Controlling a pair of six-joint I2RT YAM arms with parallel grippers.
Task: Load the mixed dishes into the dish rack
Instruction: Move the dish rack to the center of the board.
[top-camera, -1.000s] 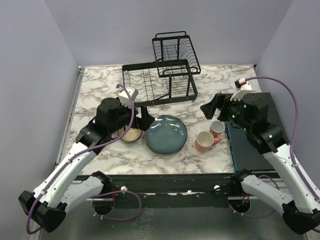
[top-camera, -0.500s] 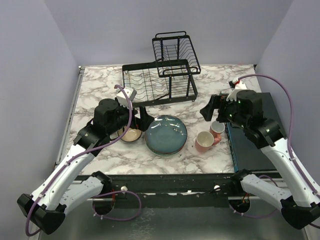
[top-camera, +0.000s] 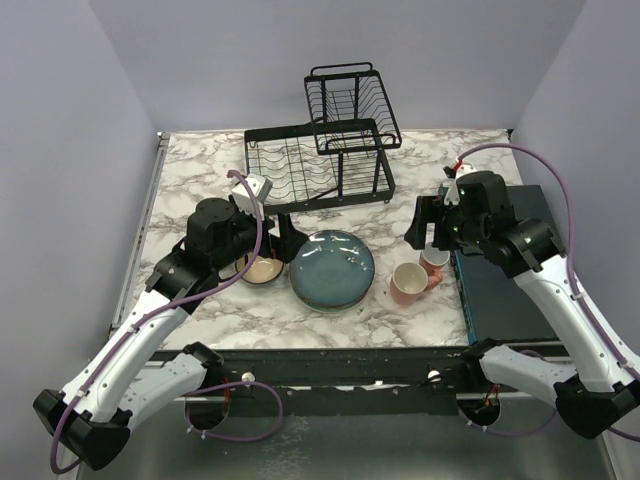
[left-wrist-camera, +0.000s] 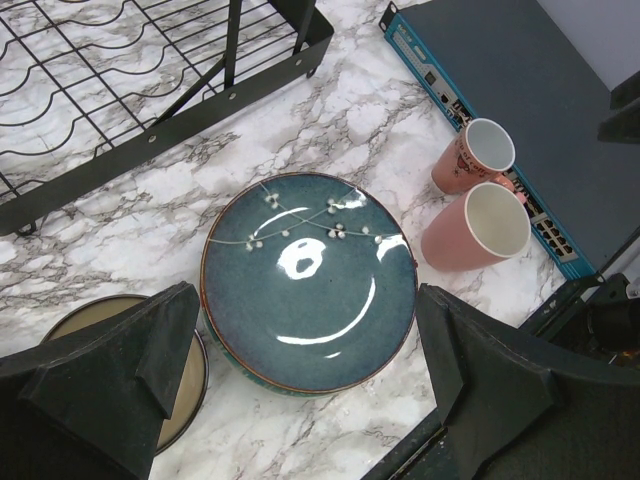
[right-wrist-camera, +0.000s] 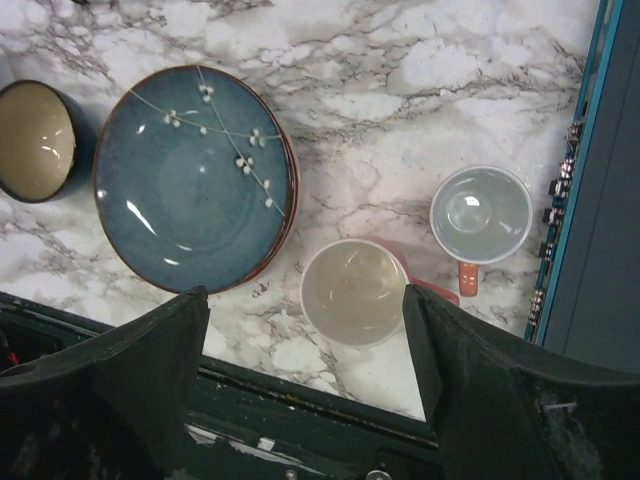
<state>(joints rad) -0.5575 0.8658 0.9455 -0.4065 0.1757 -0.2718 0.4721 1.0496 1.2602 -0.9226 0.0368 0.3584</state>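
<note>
A dark teal-blue flowered plate (top-camera: 332, 268) tops a small stack of plates mid-table, also in the left wrist view (left-wrist-camera: 308, 282) and right wrist view (right-wrist-camera: 193, 176). Two pink mugs (top-camera: 408, 282) (top-camera: 435, 257) stand right of it, upright, also in the right wrist view (right-wrist-camera: 358, 292) (right-wrist-camera: 480, 215). A dark bowl with tan inside (top-camera: 263, 270) sits left of the plates. The black wire dish rack (top-camera: 320, 160) stands behind. My left gripper (top-camera: 285, 240) is open above the bowl and plate edge. My right gripper (top-camera: 428, 222) is open above the mugs.
A dark teal flat slab (top-camera: 500, 270) lies at the table's right edge, right beside the mugs. The rack's upper basket (top-camera: 352, 105) sits raised at the back. A black rail runs along the table's near edge (top-camera: 340, 360).
My right gripper has swung from pointing left to pointing more downward over the mugs. My left arm has barely shifted. The dishes have not moved.
</note>
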